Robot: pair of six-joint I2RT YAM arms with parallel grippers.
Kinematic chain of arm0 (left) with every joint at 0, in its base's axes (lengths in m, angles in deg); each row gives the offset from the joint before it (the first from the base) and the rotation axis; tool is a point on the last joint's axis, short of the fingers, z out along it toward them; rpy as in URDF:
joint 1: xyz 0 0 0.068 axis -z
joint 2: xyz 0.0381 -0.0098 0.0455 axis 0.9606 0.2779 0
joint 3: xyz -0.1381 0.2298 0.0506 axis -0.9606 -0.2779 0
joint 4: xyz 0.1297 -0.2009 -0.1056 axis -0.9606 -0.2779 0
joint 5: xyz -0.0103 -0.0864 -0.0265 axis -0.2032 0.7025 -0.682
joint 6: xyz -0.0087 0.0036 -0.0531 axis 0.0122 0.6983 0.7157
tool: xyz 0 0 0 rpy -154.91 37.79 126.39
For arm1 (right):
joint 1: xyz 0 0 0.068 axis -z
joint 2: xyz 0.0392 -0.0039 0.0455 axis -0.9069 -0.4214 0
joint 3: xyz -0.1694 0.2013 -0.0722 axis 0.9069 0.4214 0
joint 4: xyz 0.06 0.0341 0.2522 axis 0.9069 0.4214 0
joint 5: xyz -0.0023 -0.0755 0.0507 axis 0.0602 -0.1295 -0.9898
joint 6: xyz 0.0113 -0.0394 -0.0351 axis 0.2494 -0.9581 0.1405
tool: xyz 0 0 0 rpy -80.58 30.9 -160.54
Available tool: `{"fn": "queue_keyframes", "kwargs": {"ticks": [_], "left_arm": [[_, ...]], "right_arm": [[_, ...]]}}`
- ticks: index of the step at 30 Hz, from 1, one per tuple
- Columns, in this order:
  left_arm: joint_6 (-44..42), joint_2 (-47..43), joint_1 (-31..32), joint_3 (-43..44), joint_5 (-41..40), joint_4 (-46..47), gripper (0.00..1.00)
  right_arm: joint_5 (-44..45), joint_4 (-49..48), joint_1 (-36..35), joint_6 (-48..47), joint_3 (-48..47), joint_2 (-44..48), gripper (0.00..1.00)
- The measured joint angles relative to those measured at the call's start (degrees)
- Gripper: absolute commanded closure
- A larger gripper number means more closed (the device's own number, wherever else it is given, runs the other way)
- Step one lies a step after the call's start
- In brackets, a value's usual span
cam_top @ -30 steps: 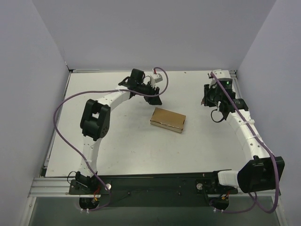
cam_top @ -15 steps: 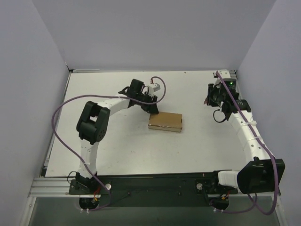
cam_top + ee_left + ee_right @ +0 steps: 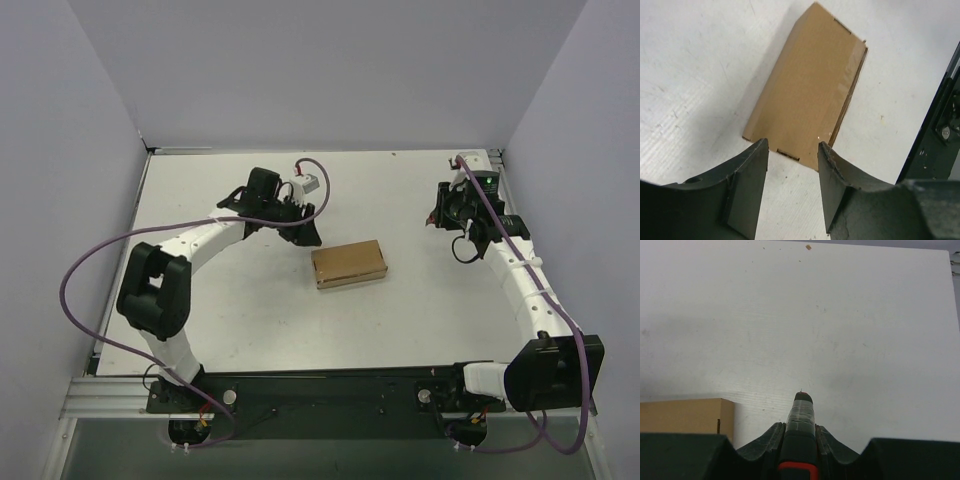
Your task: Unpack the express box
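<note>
The express box (image 3: 349, 264), a flat tan carton with taped seams, lies slightly askew in the middle of the white table (image 3: 250, 320). My left gripper (image 3: 308, 230) hovers just behind the box's far left end. In the left wrist view it (image 3: 792, 147) is open with bare table between the fingers, and the express box (image 3: 810, 85) starts right at the fingertips. My right gripper (image 3: 438, 212) hangs at the back right, apart from the box. In the right wrist view it (image 3: 800, 432) is shut on a red-and-black utility knife (image 3: 801, 415), tip pointing forward; a corner of the express box (image 3: 685, 415) shows at lower left.
Pale walls close the table in on the left, back and right. A black rail (image 3: 330, 385) with the arm bases runs along the near edge. The left arm's purple cable (image 3: 90, 270) loops out over the left side of the table.
The left arm swung its gripper against the box's left end, turning the box, then drew back left. The box now tilts the other way. The right arm barely moved.
</note>
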State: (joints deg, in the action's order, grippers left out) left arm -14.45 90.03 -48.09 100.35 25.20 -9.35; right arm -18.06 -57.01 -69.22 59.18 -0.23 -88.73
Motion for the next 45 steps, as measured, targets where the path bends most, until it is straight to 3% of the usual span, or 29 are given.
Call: {"fn": "queue_keyframes", "kwargs": {"ticks": [12,25,45], "left_arm": [[-3.54,12.52,2.32,11.39,5.95,0.0,0.46],[-4.57,18.4,3.34,13.14,9.75,-0.39,0.52],[-0.44,27.76,-0.02,22.05,14.82,0.07,0.58]], "right_arm": [[-4.39,-0.76,-0.02,0.35,0.55,0.0,1.0],[-6.36,-0.76,-0.02,0.66,5.11,1.38,1.0],[-6.6,1.38,-0.02,0.35,5.14,1.95,1.0]]}}
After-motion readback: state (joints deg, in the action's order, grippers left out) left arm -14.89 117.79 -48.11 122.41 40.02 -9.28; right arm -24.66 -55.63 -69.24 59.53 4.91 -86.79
